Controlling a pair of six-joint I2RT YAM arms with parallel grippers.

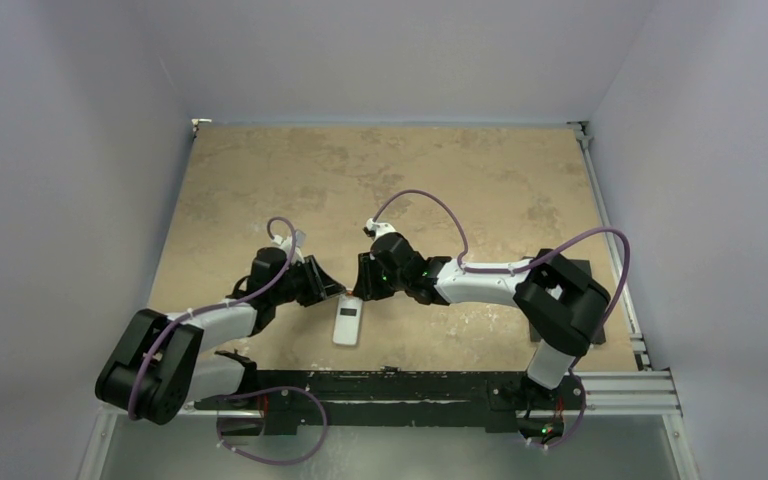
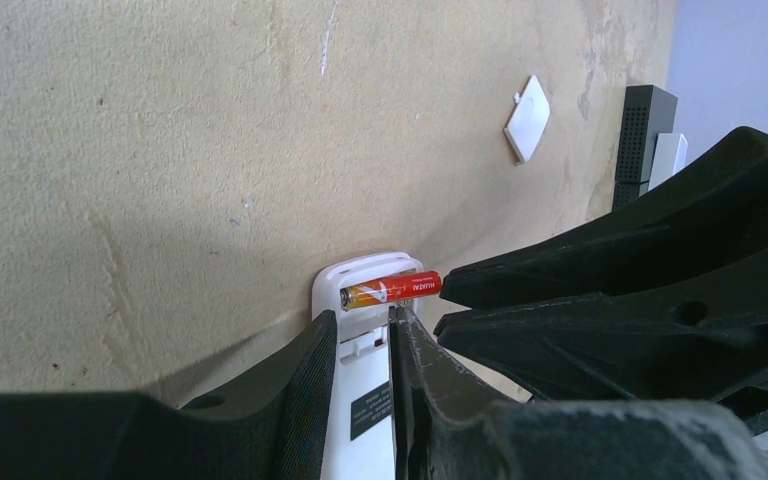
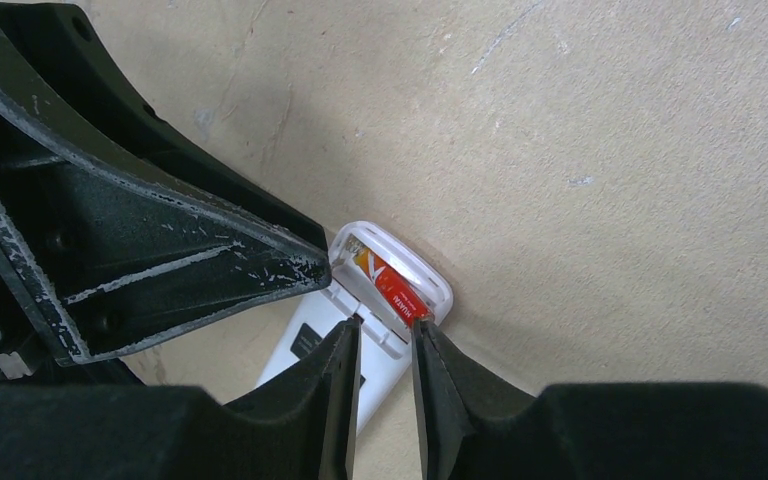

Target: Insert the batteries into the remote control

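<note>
The white remote control (image 1: 347, 325) lies back up near the table's front, with its battery compartment open at the far end. One red-orange battery (image 2: 390, 290) lies across that compartment, its red end sticking out over the side; it also shows in the right wrist view (image 3: 390, 285). My left gripper (image 2: 365, 318) hovers over the remote's back (image 2: 356, 460) just behind the compartment, its jaws a narrow gap apart and holding nothing. My right gripper (image 3: 382, 328) is also slightly open and empty. One of its fingertips (image 3: 422, 325) touches the battery's red end. Both grippers meet over the remote in the top view, the left one (image 1: 332, 290) and the right one (image 1: 362, 288).
A small white square plastic piece (image 2: 527, 118) lies on the tan tabletop farther off. A dark upright block (image 2: 645, 125) with a white part stands beyond it at the table's edge. The black rail (image 1: 410, 385) runs along the near edge.
</note>
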